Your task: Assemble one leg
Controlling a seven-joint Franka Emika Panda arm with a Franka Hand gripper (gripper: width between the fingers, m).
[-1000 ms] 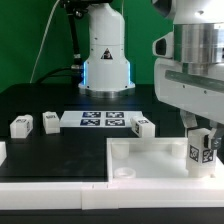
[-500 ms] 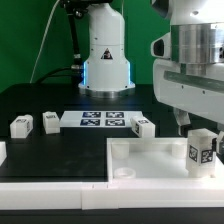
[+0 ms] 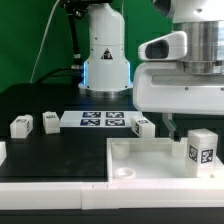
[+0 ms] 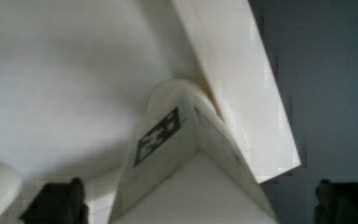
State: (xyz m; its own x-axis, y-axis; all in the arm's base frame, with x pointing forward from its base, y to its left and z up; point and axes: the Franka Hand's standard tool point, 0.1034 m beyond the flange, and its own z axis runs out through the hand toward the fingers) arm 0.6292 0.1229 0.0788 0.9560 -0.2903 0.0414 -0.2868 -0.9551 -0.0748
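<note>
Since a second ago the pincer (image 3: 178, 122) had let go, open wide, leaving the leg (image 3: 203, 150) standing in the tray's (image 3: 140, 153) corner.

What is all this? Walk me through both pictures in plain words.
This is a robot arm putting furniture together. One picture comes from a camera standing off the arm. The other comes from a camera on its wrist, looking past the tool. On the black table lie a white tray, the marker board and three loose posts. The leg stands upright in the tray's corner under the tool. The tool's fingers look apart from it, so nothing seems held.
</note>
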